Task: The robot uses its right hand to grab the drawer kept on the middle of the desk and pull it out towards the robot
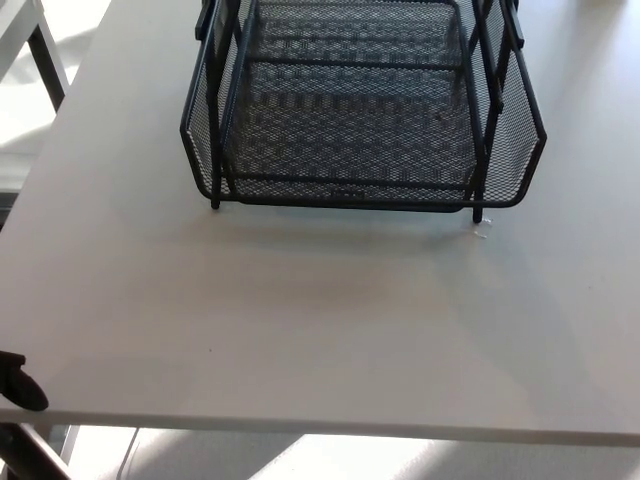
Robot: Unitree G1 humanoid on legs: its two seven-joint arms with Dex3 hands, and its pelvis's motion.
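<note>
A black wire-mesh drawer point(350, 192) sits in its black frame at the far middle of the white desk point(300, 320). Its front wall faces me and its inside is bare. My right hand does not show anywhere in the head view. Only a small black part of my left hand point(18, 385) shows, at the desk's near left edge, far from the drawer.
A tiny white scrap point(482, 230) lies on the desk by the drawer's front right foot. The dark leg of another white table point(45, 55) stands beyond the desk's left edge. The floor shows below the near edge.
</note>
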